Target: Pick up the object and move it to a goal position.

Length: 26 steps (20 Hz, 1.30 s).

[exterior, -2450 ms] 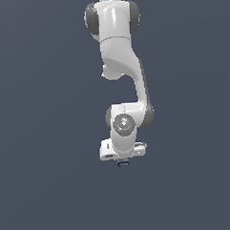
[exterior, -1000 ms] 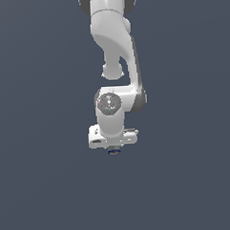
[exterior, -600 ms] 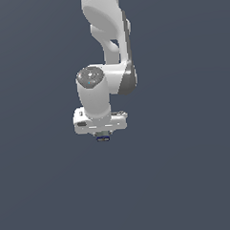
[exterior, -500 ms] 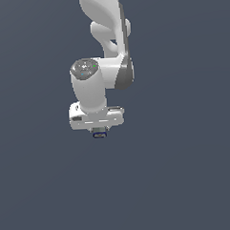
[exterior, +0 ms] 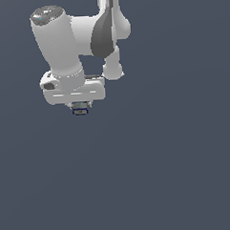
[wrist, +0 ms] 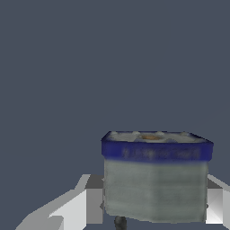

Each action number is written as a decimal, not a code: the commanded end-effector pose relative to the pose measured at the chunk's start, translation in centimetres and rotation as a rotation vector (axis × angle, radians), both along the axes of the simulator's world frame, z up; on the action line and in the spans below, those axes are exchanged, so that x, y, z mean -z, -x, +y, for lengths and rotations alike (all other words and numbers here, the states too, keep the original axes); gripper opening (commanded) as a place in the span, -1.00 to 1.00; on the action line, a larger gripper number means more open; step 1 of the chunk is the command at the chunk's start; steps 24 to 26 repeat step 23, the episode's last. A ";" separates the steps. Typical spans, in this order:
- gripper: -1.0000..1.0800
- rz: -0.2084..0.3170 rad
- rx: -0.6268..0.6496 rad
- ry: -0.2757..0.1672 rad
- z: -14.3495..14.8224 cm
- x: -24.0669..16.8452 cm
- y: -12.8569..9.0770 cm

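The object point(exterior: 80, 109) is a tiny grey-green block with a dark blue edge, tucked right under the white hand of my arm in the exterior view. In the wrist view the object point(wrist: 155, 179) fills the near field as a grey-green box with a blue band, a small dark stem showing at its base. My gripper point(exterior: 79, 107) is shut on it, with one white finger point(wrist: 81, 209) and the other finger point(wrist: 215, 202) pressed against its two sides. Object and hand hang in mid-air against plain dark grey.
The white arm point(exterior: 61, 48) bends down from the upper edge of the exterior view, its grey elbow joint point(exterior: 103, 36) beside it. Everything else in both views is a uniform dark grey background with no other objects visible.
The arm has swung toward the exterior view's left and upward, carrying the object with it, and now looks much larger in the exterior view. The grip has stayed shut.
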State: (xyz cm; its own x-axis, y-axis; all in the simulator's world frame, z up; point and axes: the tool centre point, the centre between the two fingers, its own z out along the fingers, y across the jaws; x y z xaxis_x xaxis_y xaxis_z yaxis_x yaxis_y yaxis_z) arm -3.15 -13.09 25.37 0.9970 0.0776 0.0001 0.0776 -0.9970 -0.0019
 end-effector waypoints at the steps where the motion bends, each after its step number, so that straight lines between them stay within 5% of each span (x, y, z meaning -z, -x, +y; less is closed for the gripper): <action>1: -1.00 0.000 0.000 -0.001 -1.5 -2.5 1.3; 14: -1.00 0.000 0.000 0.000 -7.9 -12.2 5.7; 26: -1.00 0.000 -0.001 0.002 -9.0 -13.9 6.2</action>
